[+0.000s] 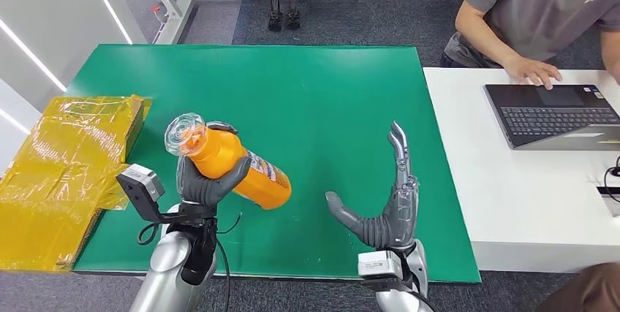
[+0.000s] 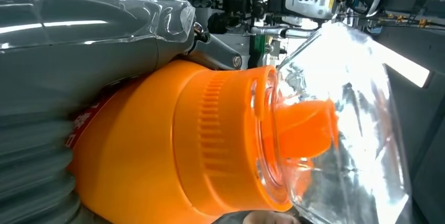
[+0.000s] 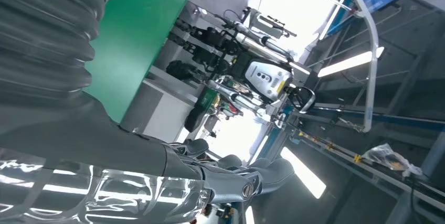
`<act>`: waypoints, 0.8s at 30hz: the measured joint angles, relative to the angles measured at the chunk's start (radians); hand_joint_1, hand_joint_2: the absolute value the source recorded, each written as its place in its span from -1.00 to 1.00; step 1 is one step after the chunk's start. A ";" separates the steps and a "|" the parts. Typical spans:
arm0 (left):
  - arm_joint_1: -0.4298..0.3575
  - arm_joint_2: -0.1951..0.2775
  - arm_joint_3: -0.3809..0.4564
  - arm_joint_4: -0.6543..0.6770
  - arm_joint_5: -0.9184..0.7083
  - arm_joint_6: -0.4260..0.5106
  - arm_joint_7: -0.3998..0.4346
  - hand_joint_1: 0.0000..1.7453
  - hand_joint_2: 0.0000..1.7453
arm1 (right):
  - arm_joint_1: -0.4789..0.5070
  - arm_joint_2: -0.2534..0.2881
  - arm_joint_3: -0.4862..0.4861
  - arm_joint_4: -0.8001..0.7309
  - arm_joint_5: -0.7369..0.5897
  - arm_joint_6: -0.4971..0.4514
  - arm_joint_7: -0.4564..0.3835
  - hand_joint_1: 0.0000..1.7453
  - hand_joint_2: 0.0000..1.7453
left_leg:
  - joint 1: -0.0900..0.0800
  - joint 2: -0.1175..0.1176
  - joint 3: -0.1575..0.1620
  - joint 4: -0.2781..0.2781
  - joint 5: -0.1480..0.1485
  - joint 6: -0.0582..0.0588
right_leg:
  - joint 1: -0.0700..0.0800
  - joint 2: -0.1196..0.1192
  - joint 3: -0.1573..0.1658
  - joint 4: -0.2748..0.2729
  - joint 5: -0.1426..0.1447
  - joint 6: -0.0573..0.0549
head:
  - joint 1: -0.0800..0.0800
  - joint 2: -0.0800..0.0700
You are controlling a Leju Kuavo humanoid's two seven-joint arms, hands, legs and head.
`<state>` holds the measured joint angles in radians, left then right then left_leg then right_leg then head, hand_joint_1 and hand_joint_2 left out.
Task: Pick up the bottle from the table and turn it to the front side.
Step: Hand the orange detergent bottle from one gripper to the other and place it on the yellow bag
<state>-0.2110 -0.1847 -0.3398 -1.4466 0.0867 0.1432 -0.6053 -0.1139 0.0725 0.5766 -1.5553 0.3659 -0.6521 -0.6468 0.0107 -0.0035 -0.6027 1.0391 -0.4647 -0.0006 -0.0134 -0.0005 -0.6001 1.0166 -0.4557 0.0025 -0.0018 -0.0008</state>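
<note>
While the left hand grips the orange bottle aloft, the right hand hovers, fingers spread.

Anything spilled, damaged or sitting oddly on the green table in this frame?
Nothing spilled or damaged. The orange bottle is off the green table, tilted in the left hand, clear cap intact. The right hand is spread, holding nothing.
</note>
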 joint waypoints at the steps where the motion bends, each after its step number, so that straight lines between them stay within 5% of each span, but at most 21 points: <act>1: 0.000 0.005 0.003 0.000 -0.019 0.015 0.001 1.00 1.00 | 0.007 0.000 0.006 -0.015 0.001 -0.010 -0.002 -1.00 1.00 | 0.000 0.000 0.000 0.000 0.000 0.000 | 0.000 0.000 0.000 0.000 0.000 0.000 | 0.000 0.000; 9: 0.014 0.073 0.019 0.018 -0.376 0.260 0.010 1.00 1.00 | 0.036 0.000 0.029 -0.081 0.019 -0.020 0.010 -1.00 1.00 | 0.000 0.000 0.000 0.000 0.000 0.000 | 0.000 0.000 0.000 0.000 0.000 0.000 | 0.000 0.000; 18: 0.015 0.169 0.062 0.019 -0.732 0.387 0.079 1.00 1.00 | 0.052 0.000 0.035 -0.122 0.001 0.029 -0.021 -1.00 1.00 | 0.000 0.001 0.000 0.000 0.000 0.000 | 0.000 0.001 0.000 0.000 -0.001 -0.001 | 0.000 0.000; 24: -0.018 0.253 0.092 0.019 -0.902 0.392 0.151 1.00 1.00 | 0.051 -0.001 0.045 -0.133 -0.020 0.055 -0.024 -1.00 1.00 | 0.000 0.001 0.000 0.000 0.000 -0.001 | 0.000 0.001 0.000 0.001 -0.001 -0.001 | 0.000 0.000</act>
<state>-0.2291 0.0682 -0.2476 -1.4275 -0.8154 0.5350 -0.4542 -0.0630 0.0714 0.6211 -1.6880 0.3463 -0.5972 -0.6708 0.0111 -0.0029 -0.6023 1.0387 -0.4647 -0.0014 -0.0131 0.0004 -0.6004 1.0172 -0.4563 0.0014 -0.0018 -0.0008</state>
